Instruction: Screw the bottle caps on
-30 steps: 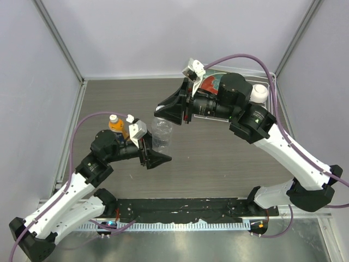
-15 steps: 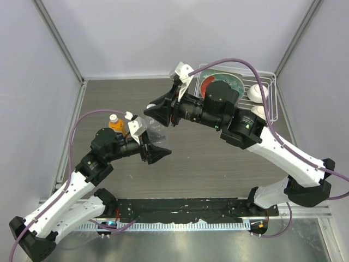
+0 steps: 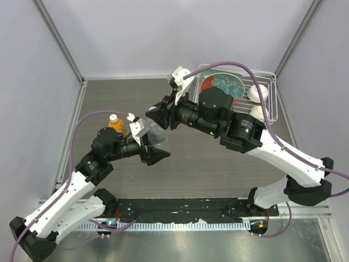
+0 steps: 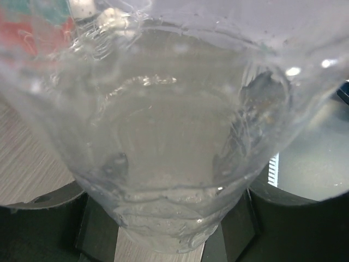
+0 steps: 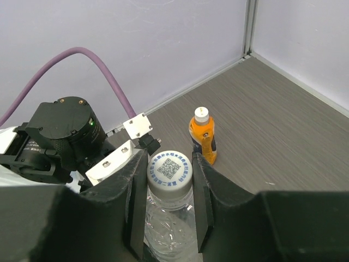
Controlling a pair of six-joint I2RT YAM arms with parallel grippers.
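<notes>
While the left gripper point(image 3: 153, 143) clasps the clear bottle point(image 5: 166, 229) low on its body, upright near the middle of the table point(image 5: 283, 120), the right gripper point(image 5: 169, 161) is clenched on the white cap point(image 5: 170, 170). It has 1 finger touching each side of the cap. The cap sits on the bottle's neck and looks level from the right wrist view, though we cannot tell whether its thread has caught.

We judge this to be the screwing-on step for bottle 1 of 2. To do it well, we would:

- line the right wrist's turning axis up with the neck;
- press down only lightly and turn smoothly;
- watch that the cap does not tilt, which would mean a crossed thread.

The bottle looks thin-walled, so the left grasp should be firm enough to stop it spinning but not so hard that it buckles. If the wrist runs out of turn, we would let go, turn back and grip again.

The orange bottle point(image 5: 203, 139) stands upright to the left and slightly farther away, apart from both grippers. Its cream cap point(image 5: 202, 114) sits on top, and we cannot tell how tight it is.
</notes>
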